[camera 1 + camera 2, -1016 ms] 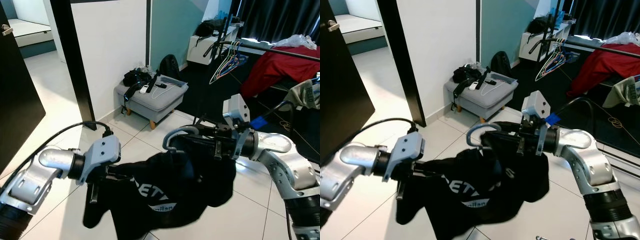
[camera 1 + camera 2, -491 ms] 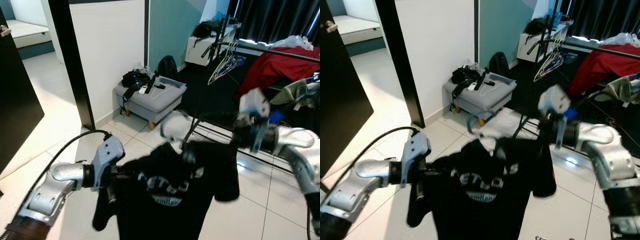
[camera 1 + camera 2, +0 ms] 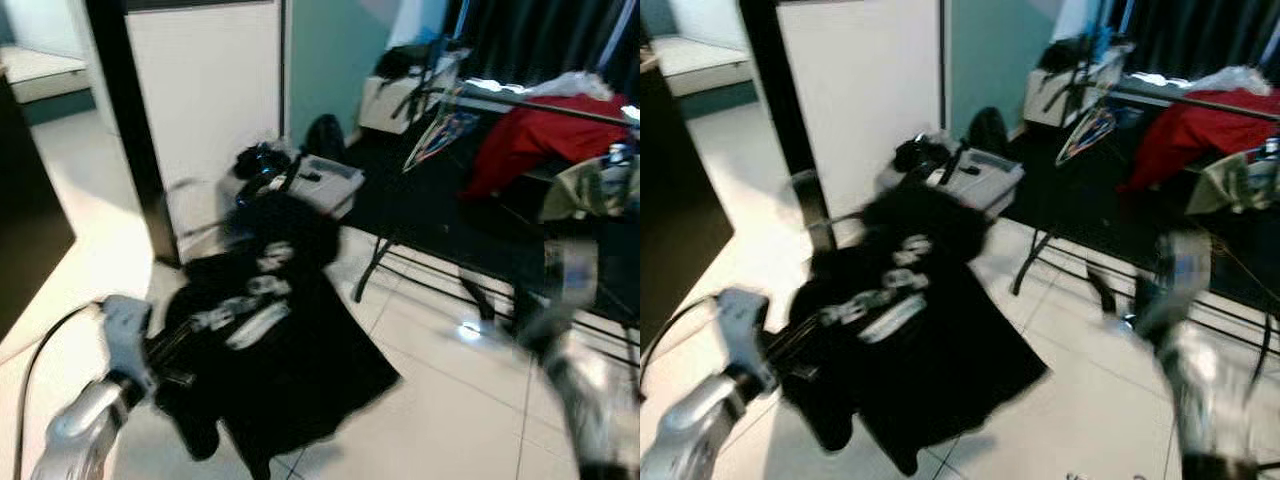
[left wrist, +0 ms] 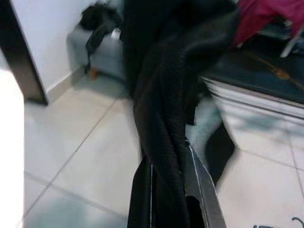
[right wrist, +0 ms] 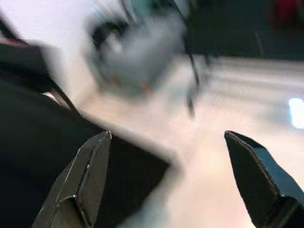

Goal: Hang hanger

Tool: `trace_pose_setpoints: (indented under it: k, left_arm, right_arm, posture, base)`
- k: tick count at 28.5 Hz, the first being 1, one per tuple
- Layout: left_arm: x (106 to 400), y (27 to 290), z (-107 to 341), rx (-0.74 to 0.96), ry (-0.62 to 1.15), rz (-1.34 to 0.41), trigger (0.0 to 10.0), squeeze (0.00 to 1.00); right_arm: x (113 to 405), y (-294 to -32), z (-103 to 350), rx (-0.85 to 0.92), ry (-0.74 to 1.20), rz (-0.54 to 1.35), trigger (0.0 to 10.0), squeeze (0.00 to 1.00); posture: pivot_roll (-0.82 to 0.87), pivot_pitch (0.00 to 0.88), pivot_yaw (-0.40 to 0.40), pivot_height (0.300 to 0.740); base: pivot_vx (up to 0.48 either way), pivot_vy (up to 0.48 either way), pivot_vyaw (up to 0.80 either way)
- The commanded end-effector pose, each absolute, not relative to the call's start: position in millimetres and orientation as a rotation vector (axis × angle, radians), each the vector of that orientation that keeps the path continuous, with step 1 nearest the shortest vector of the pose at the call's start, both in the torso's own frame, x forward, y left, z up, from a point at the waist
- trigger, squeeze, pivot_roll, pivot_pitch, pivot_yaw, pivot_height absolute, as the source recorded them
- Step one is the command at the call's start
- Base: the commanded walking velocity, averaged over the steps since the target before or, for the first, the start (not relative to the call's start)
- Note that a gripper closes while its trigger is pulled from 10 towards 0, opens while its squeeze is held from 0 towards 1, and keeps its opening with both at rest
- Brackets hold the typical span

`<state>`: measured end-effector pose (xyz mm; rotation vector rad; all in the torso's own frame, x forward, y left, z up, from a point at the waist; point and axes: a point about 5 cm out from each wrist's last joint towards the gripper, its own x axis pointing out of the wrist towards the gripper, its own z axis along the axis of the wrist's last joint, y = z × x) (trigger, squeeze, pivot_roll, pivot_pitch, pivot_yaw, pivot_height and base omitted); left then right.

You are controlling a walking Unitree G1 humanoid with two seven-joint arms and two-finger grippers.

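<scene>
Half a second earlier both arms stretched the black T-shirt (image 3: 265, 345) between them; now the left tool (image 4: 166, 204) alone carries it, low at the left, and the shirt has swung over to that side. The garment hangs in a loose, rumpled drape above the white tiled floor (image 3: 470, 400), its pale chest lettering tilted and smeared by motion. The left wrist view gives what the head views cannot: the left tool's two black fingers (image 4: 202, 190) clenched on a twisted rope of soft black cloth. The hanger itself cannot be made out inside the fabric. Behind the shirt stands a grey padded footstool (image 3: 325, 180) heaped with dark straps. Further right, a black rail (image 3: 540, 100) holds thin wire hangers (image 3: 440, 130), and a red cloth (image 3: 535, 145) lies behind it. The right arm (image 3: 575, 365) has pulled away to the right, heavily blurred. In its wrist view the right tool (image 5: 178, 175) is released, its wedge-shaped fingers (image 5: 88, 175) spread wide over floor and black cloth.
</scene>
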<state>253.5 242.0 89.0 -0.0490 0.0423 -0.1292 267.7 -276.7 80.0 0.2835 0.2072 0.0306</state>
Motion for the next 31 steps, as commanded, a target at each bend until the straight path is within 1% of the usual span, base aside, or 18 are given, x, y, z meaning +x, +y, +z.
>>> trace_pose_setpoints:
  k: [1, 7, 8, 11, 14, 21, 22, 27, 28, 31]
  left_arm:
    - [259.4, 228.1, 99.0, -0.061, -0.028, -0.143, 10.0, 0.00]
    - [266.0, 221.8, 98.6, -0.089, -0.017, -0.206, 10.0, 0.00]
    - [268.2, 214.0, 98.1, -0.080, -0.009, -0.282, 10.0, 0.00]
    - [269.5, 208.9, 97.9, -0.064, 0.004, -0.328, 10.0, 0.00]
    - [269.6, 204.9, 99.3, -0.056, -0.015, -0.342, 10.0, 0.00]
    - [275.0, 193.4, 106.8, -0.017, -0.059, -0.371, 10.0, 0.00]
    - [276.1, 189.1, 107.6, -0.012, -0.061, -0.390, 10.0, 0.00]
    - [276.9, 186.6, 107.8, -0.010, -0.061, -0.405, 10.0, 0.00]
    - [278.3, 175.0, 110.0, -0.007, -0.069, -0.458, 10.0, 0.00]
    - [278.7, 170.1, 111.1, -0.008, -0.073, -0.478, 10.0, 0.00]
  right_arm:
    - [266.4, -275.1, 78.2, 0.343, 0.157, 0.027, 10.0, 0.00]
    - [272.9, -276.6, 77.8, 0.323, 0.147, 0.021, 10.0, 0.00]
    - [277.6, -268.1, 78.0, 0.273, 0.148, 0.044, 10.0, 0.00]
    - [278.8, -263.1, 77.7, 0.240, 0.154, 0.053, 10.0, 0.00]
    - [277.7, -262.2, 78.6, 0.239, 0.145, 0.028, 10.0, 0.00]
    - [275.8, -262.0, 76.3, 0.226, 0.143, 0.012, 10.0, 0.00]
    - [275.9, -261.7, 75.4, 0.226, 0.145, 0.018, 10.0, 0.00]
    - [276.1, -261.4, 74.7, 0.225, 0.145, 0.023, 10.0, 0.00]
    - [276.4, -261.0, 73.6, 0.225, 0.149, 0.023, 10.0, 0.00]
    - [276.5, -260.9, 73.4, 0.224, 0.151, 0.020, 10.0, 0.00]
  posture:
    - [-0.04, 0.000, -0.045, 0.740]
    - [-0.05, 0.000, -0.044, 0.740]
    - [-0.06, 0.000, -0.044, 0.740]
    - [-0.06, 0.000, -0.045, 0.740]
    - [-0.07, 0.000, -0.037, 0.740]
    - [-0.08, 0.000, -0.030, 0.740]
    - [-0.09, 0.000, -0.024, 0.740]
    - [-0.09, 0.000, -0.024, 0.740]
    - [-0.09, 0.000, -0.017, 0.740]
    - [-0.09, 0.000, -0.017, 0.740]
  base:
    - [0.000, 0.000, -0.80]
    - [0.000, 0.000, -0.80]
    - [0.000, 0.000, -0.80]
    - [0.000, 0.000, -0.80]
    - [0.090, 0.000, 0.00]
    - [0.474, 0.000, 0.00]
    - [0.480, 0.000, -0.70]
    - [0.480, 0.000, -0.70]
    - [0.480, 0.000, -0.80]
    - [0.480, 0.000, -0.80]
